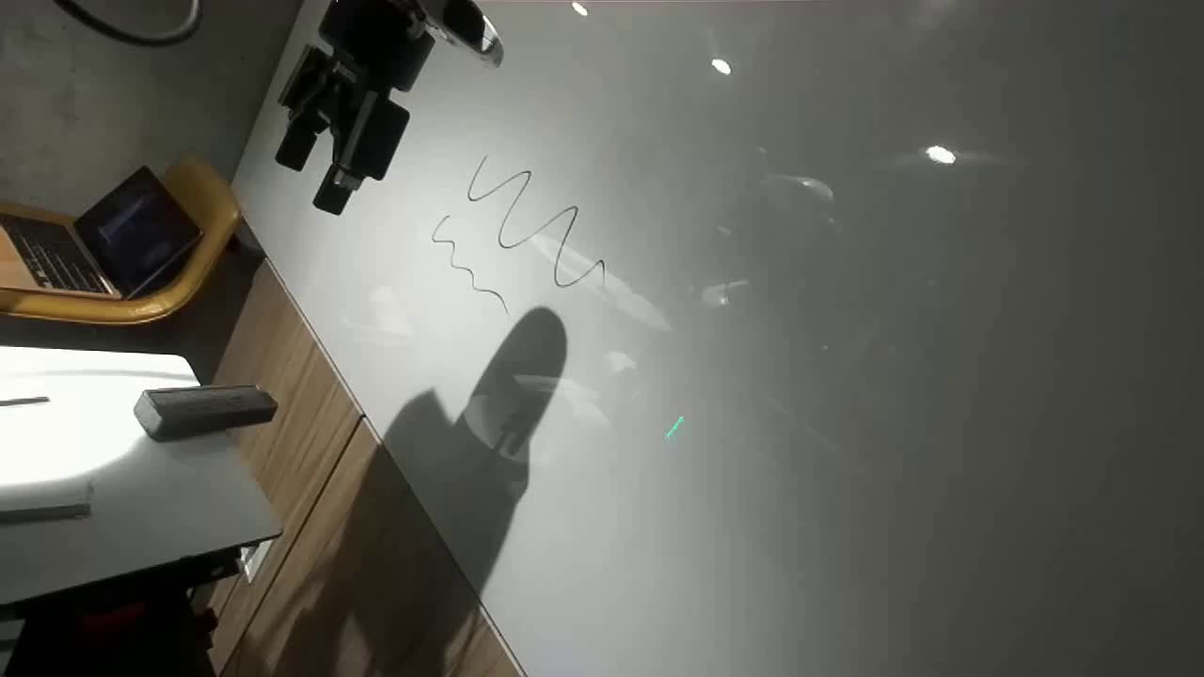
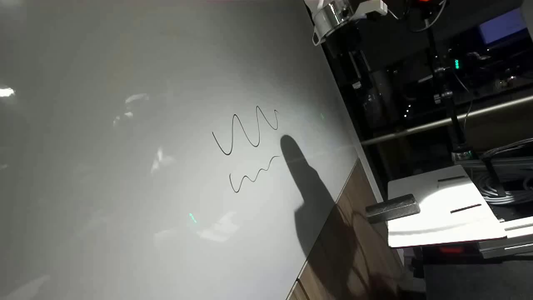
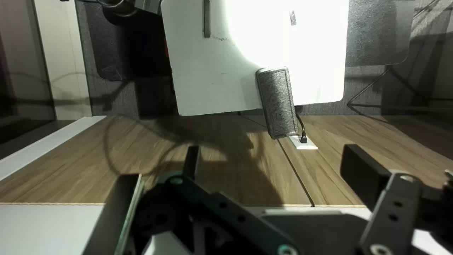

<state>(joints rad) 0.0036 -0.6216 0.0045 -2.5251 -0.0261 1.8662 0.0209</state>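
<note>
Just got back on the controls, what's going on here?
The robot's hand is open and empty, handling nothing. A grey block, probably an eraser, rests untouched on the white tabletop, one end jutting past its edge. Two dark wavy lines are on the glossy white surface.

A round wrist collar (image 2: 331, 18) is gleaming in polished silver in an exterior view, and a chunky black housing (image 1: 372, 38) is carrying the jaws in both exterior views. In the wrist view, a long dark link (image 3: 258, 230) is showing small round holes and teal-ringed screw heads (image 3: 285, 250), while a greyer link (image 3: 385, 219) is bearing pale metallic screws (image 3: 407, 178) and blocky fingertips (image 3: 364, 176) are standing out in flat black.
</note>
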